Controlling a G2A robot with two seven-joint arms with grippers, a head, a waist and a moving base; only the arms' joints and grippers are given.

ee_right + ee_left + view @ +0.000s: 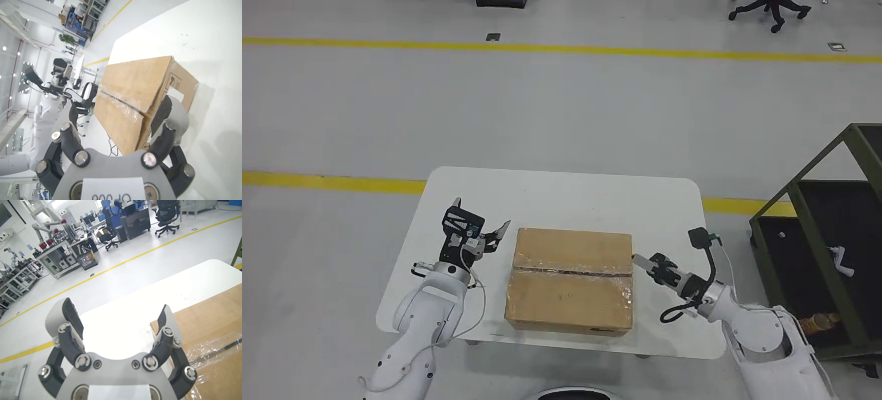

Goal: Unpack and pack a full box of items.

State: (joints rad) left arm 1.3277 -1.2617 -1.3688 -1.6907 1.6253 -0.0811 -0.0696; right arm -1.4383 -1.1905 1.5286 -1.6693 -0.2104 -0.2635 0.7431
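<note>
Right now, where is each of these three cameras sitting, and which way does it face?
Top view: above the arms, looking down at the white table and taped box; left arm and right arm show.
Left wrist view: on the left wrist, facing across the table toward the room; left gripper shows, jaws apart.
Right wrist view: on the right wrist, facing the box's end; right gripper shows, jaws apart.
Both wrist views share the taped box and table.

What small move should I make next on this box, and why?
Probably ease the right gripper forward to the seam end facing it and pinch the clear tape there. The box sits shut on the table, taped along its top seam. Both grippers are open and empty, the left gripper beside the opposite end.
</note>
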